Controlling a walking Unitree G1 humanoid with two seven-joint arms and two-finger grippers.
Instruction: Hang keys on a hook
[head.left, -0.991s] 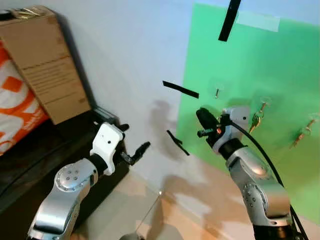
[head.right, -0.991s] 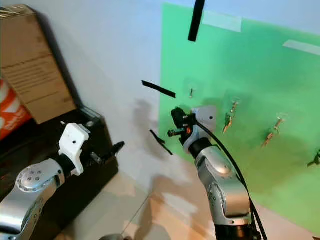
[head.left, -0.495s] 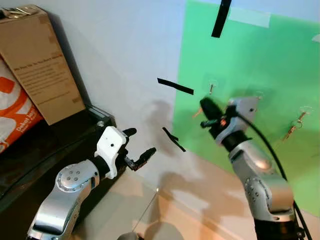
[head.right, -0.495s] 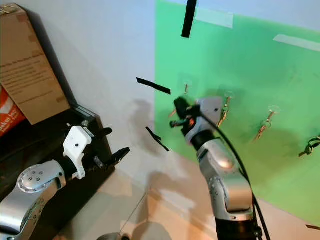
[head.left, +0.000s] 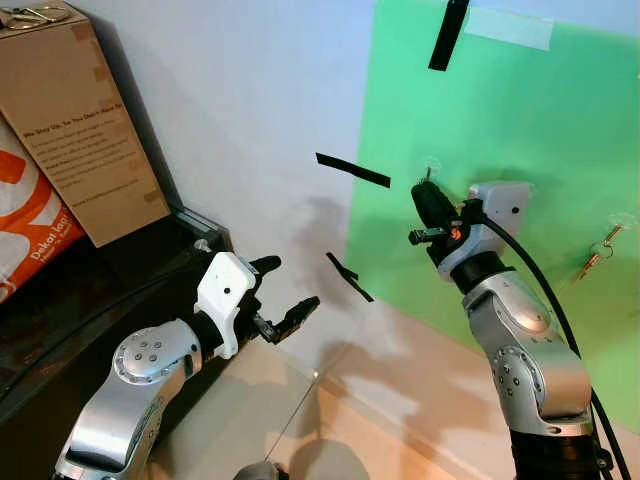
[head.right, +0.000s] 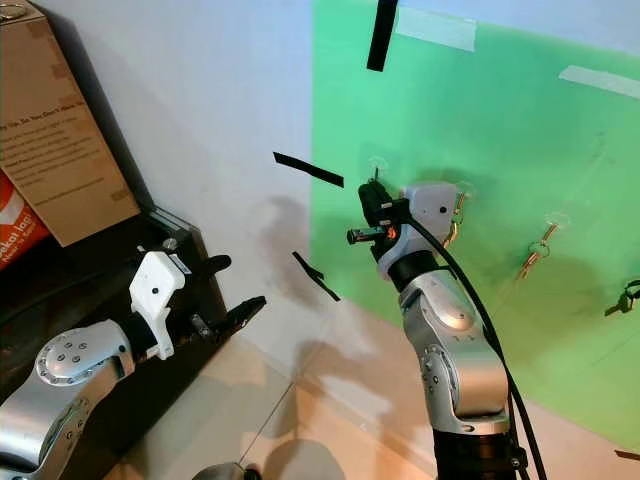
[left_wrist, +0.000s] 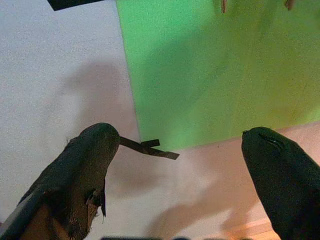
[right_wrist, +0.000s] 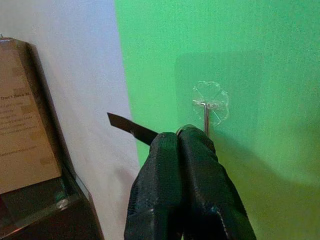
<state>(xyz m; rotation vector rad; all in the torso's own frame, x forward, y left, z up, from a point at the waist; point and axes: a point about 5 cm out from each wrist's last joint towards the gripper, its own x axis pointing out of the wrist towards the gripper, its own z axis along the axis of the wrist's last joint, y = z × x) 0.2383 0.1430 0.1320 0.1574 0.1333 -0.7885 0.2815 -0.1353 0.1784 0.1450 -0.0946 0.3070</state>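
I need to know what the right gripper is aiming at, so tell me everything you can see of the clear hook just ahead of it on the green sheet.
The clear hook is a transparent, flower-shaped adhesive disc stuck flat on the green sheet, with a thin metal pin running down its middle. Its pin looks bare. The right gripper, fingers pressed together, sits just below it, with a small metal loop peeking between the fingertips, right at the pin's lower end. Whether the loop touches the pin cannot be told.

Bright, even lighting. Soft arm shadows fall on the white wall (head.left: 260, 110) beside the green sheet (head.left: 520, 130). Head views sharp; wrist views slightly grainy.
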